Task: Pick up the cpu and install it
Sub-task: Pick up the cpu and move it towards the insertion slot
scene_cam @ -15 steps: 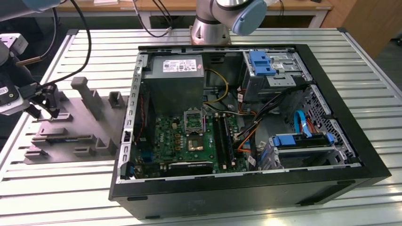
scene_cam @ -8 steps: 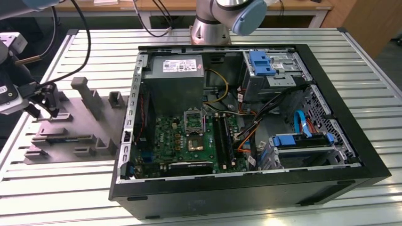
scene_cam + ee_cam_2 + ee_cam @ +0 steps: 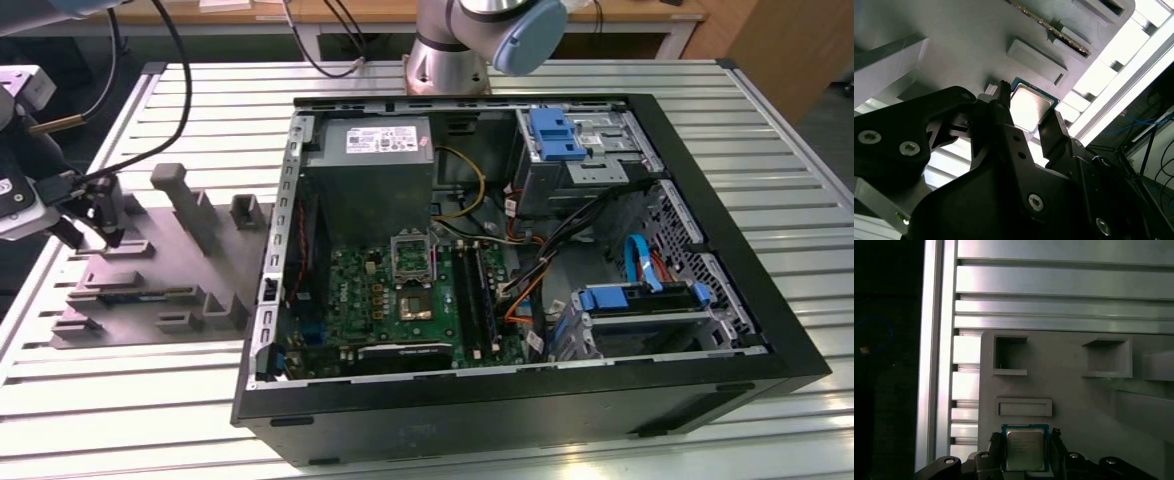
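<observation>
**CPU PICK-UP IN HAND: CHIP GRIPPED AT THE TRAY, NOT YET CARRIED**

Step in hand: the pick-up. The gripper point(image 3: 104, 232) is down at the grey moulded tray point(image 3: 167, 290), at the exterior view's left, well apart from the open computer case point(image 3: 787, 350). The cpu point(image 3: 1025, 450) is held flat just above the tray, beside a low rectangular boss point(image 3: 1024, 407), its metal top facing up. In both wrist views it sits between the two black fingers point(image 3: 997, 446), which appear closed against two of its opposite edges. I judge it grasped. A slight lift off the tray surface can be made out.

Requirement: in my judgement the hold must stay square and even on those two edges, as the chip is thin and could tilt or slip. It then has to come up further, level and clear of the tray's raised blocks. The motherboard point(image 3: 387, 300) lies inside the case, across the table.

Arm pose: the arm comes in from the exterior view's upper left. The wrist reaches out over the tray, and the gripper points steeply down onto it.
</observation>
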### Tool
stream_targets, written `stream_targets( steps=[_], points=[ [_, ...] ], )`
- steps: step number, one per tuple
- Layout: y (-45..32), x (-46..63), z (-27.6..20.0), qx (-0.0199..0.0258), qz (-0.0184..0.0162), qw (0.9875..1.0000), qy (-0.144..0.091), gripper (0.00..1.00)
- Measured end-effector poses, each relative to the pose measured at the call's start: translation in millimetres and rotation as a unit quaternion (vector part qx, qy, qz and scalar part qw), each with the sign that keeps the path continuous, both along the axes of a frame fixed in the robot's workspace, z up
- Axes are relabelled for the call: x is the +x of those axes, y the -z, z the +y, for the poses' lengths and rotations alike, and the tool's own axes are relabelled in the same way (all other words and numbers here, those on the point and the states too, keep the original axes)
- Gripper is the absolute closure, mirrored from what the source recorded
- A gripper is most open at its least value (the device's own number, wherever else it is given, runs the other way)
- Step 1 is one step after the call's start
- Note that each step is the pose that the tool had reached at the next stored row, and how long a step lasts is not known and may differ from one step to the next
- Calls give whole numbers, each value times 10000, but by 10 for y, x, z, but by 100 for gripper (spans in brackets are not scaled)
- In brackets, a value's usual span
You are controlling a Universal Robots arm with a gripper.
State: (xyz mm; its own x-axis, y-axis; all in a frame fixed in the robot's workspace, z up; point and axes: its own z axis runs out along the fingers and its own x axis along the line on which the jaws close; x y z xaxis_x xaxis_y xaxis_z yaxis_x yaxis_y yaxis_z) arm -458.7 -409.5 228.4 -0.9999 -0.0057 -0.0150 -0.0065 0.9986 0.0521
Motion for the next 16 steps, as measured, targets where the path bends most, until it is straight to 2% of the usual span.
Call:
stream_targets(
  steps=[16],
  points=[
    [-68,0,0,0,0,10000,0,53]
  ],
)
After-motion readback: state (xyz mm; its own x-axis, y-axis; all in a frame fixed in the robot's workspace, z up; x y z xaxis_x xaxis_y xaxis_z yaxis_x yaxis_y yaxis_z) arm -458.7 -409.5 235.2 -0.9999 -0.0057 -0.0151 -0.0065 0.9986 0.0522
